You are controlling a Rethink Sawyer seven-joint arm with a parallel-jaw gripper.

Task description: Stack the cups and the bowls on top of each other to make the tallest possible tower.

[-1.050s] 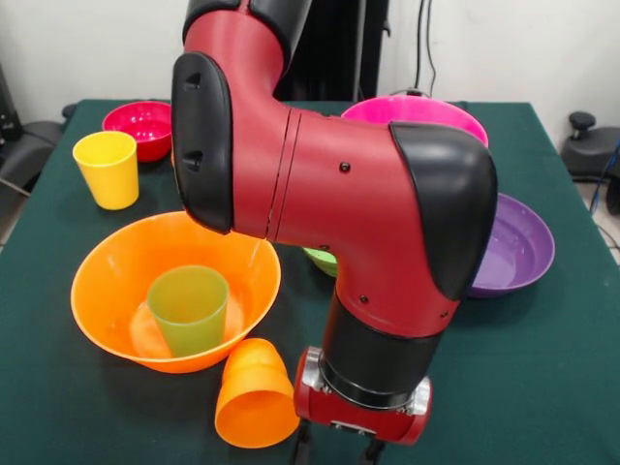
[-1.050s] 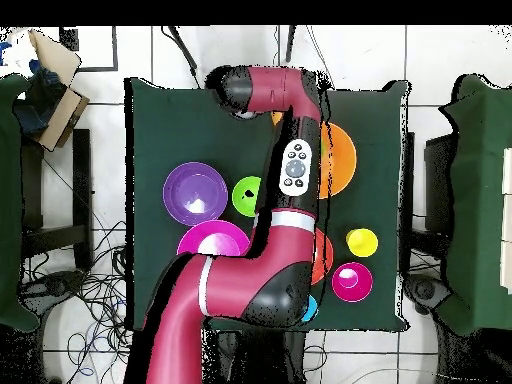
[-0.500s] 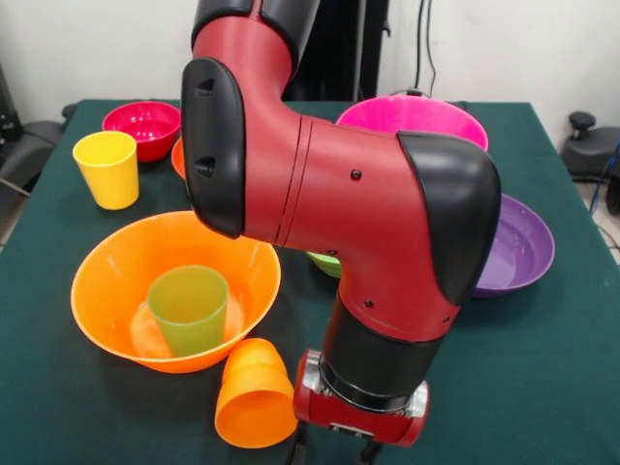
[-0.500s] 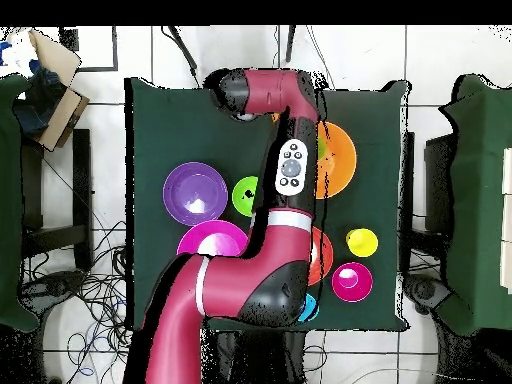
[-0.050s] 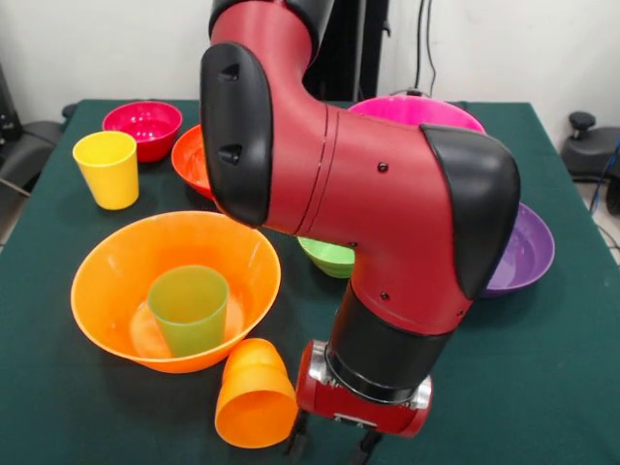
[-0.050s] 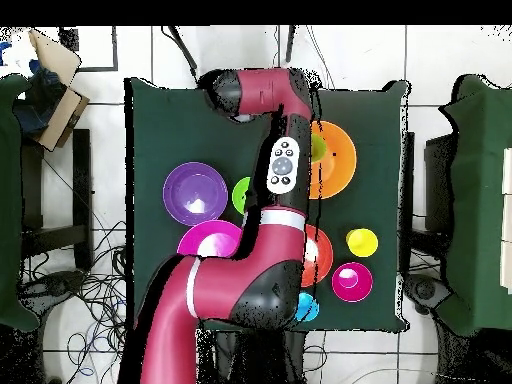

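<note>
The gripper (image 5: 329,448) hangs low at the tabletop's (image 5: 542,387) near edge, just beside the tipped orange cup (image 5: 254,395); only its tips show, so I can't tell whether it is parted or clenched. The tower so far is a green cup (image 5: 188,308) standing in the big orange bowl (image 5: 116,260). My worry is that the lying cup may roll if nudged, or the bulky arm (image 5: 368,194) may sweep the bowl.

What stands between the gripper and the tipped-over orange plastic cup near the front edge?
Nothing visible does. The gripper hangs low beside the orange plastic cup, which lies on its side against the large orange bowl with the green cup inside.
</note>
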